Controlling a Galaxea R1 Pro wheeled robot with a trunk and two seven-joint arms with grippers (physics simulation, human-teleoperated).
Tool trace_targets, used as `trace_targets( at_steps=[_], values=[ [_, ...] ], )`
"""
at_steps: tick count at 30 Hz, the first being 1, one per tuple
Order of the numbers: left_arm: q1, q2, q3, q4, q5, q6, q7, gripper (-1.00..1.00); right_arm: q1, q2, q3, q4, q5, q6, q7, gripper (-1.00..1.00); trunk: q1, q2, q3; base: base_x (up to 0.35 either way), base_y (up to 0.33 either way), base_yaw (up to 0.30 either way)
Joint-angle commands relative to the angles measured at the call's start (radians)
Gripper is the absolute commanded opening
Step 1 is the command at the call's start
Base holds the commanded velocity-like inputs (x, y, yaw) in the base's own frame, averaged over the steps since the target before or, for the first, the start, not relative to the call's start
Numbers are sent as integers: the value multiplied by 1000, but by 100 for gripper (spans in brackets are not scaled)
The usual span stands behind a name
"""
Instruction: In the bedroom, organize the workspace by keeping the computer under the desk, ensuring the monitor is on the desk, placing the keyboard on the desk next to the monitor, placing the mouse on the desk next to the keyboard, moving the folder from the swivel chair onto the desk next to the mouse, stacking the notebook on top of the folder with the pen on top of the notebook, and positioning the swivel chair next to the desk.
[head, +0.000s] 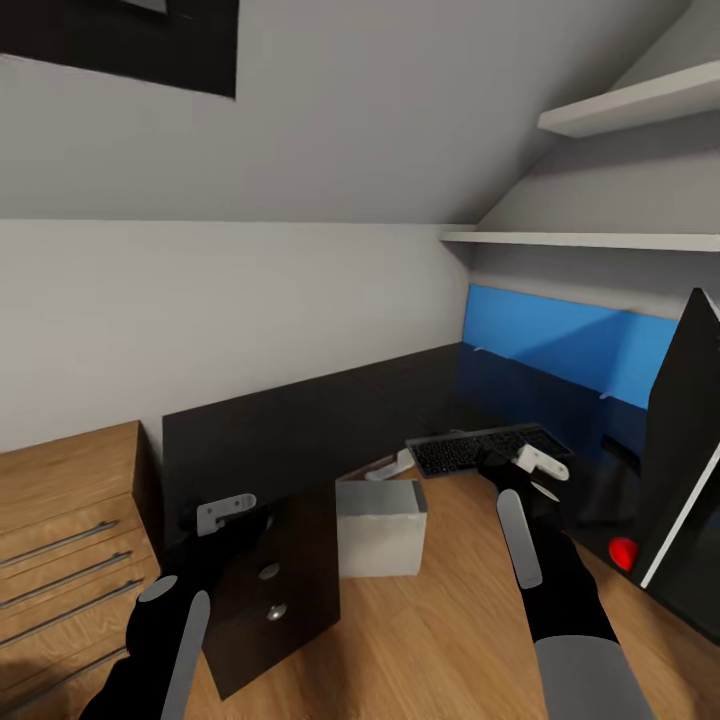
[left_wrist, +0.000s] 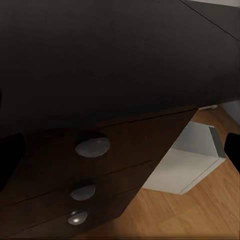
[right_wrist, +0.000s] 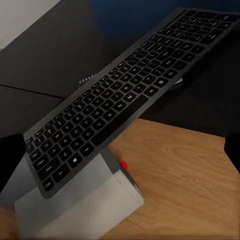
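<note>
My right gripper sits right of centre in the head view, its fingers open above the keyboard. The board rests on the desk, jutting over its edge. Its long axis runs from my fingers toward the centre of the frame, and its far end hangs above the computer. In the right wrist view the keyboard crosses the frame as a slim grey slab from lower left to upper right, with dark keys and pale lettering. Below it sits the computer, with a small separate red object beyond it, just under the board's edge.

The glossy black surface of the desk lies beyond the keyboard, toward the upper middle of the head view, with a blue panel behind it. I judge the coming move to be a reach to the keyboard, to grip it. My right arm holds nothing yet and is the nearer one.

My left gripper is at lower left, close against the desk's drawer unit. Whether those fingers are apart or together I cannot tell. The left wrist view shows the round knobs on the dark drawer fronts, and beyond them the pale, matte, box-shaped computer on the warm wooden floor. The monitor, flat and black, leans at the right edge.
</note>
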Motion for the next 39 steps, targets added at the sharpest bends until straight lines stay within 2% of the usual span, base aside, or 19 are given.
trace_targets(
  at_steps=[1,7,13,16,23,26,31,39],
  values=[
    [-1,0,1,-1,6,5,5,100,-1,1,-1,0,-9,3,1,100,0,-1,-1,-95,0,0],
    [-1,0,1,-3,6,5,5,100,-1,1,-1,24,-31,4,68,100,0,-1,-1,-47,0,0],
    [-1,-1,1,-7,7,5,5,100,-1,0,-3,69,-92,4,153,100,0,-1,-1,-12,0,0],
    [-1,-1,1,-8,13,5,5,100,-1,-1,-4,88,-140,4,191,100,0,-1,-1,-4,0,0],
    [-1,-2,3,-10,45,3,7,100,-1,-4,-8,133,-283,0,246,100,27,-50,-23,-1,0,0],
    [-1,-2,3,-10,53,3,7,100,-2,-6,-10,154,-327,-12,254,100,38,-71,-32,0,0,0],
    [-1,-3,2,-11,58,3,8,100,-1,-9,-17,188,-359,-60,258,100,57,-106,-48,0,0,0],
    [-1,-3,-18,-11,65,10,4,100,-2,-8,-47,226,-375,-131,258,100,88,-162,-73,0,0,0]
  ],
)
